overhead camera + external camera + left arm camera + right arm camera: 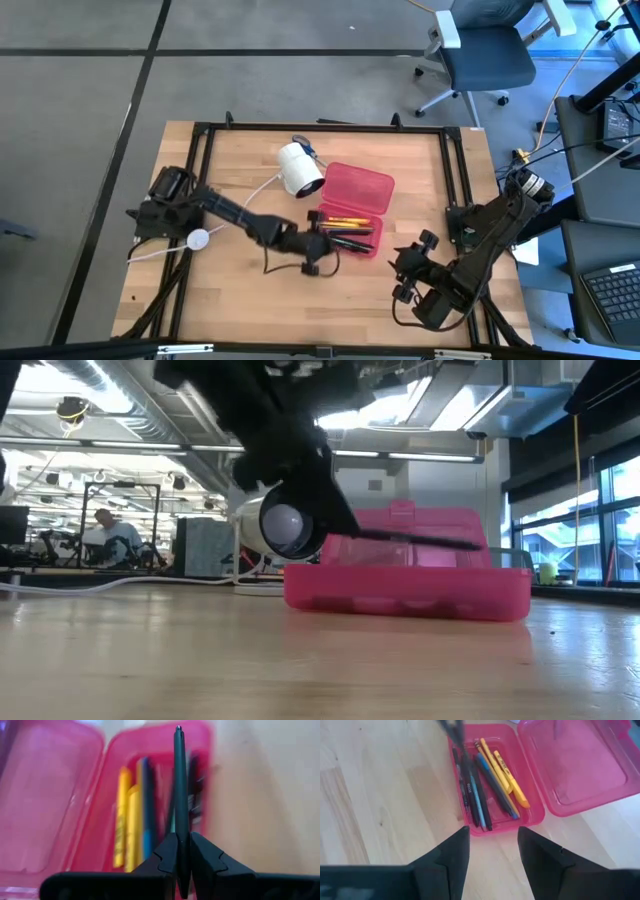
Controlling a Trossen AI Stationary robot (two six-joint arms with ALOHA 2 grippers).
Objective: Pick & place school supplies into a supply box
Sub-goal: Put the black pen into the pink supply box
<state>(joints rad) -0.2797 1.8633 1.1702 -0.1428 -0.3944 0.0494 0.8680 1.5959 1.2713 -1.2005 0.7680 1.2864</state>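
Both arms are matte black with chunky jointed links. The left gripper (182, 865) has angular black fingers (167, 857); the right gripper (492, 852) has broad, wedge-shaped black fingers (452, 857).

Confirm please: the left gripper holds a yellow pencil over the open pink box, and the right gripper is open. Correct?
Not quite. The left gripper holds a dark pen, not a yellow pencil, as the left wrist view shows. It is over the open pink box, and the right gripper is open.

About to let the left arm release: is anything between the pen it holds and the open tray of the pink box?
Nothing visible blocks it. The left gripper holds the dark pen over the pink box's open tray, lid folded aside.
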